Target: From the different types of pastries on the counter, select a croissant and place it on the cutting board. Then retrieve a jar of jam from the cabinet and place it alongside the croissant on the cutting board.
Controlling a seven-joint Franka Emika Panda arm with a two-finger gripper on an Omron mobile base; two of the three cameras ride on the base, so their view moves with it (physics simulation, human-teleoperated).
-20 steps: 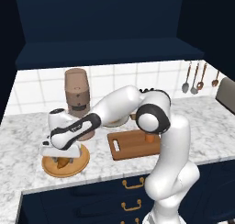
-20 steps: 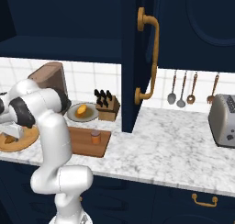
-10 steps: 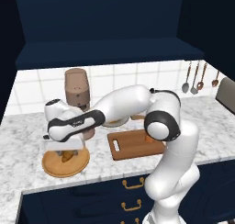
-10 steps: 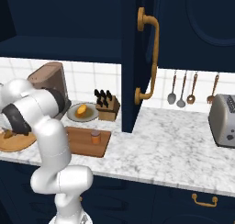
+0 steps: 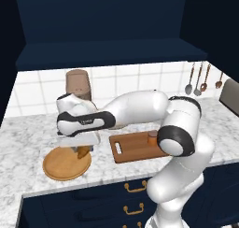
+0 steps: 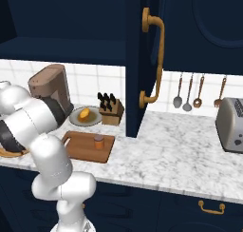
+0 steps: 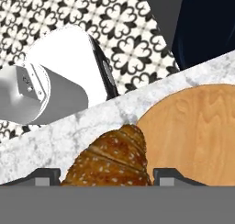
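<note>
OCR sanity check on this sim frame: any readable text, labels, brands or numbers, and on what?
None readable in any view.
Jar of jam on the cutting board: no label visible.
Toaster: no brand mark visible.
Coffee machine: plain, no markings.
Floor tiles in the hand view: ornamental pattern, not lettering.
Croissant between the tool's tips: no text.

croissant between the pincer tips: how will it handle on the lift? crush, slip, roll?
The croissant looks flaky and ridged, so a hard squeeze would probably dent it. Its rough, seeded crust should resist slipping. It seems light for its size. Its tapered crescent form may pivot between the pincer tips if held off-centre.
</note>
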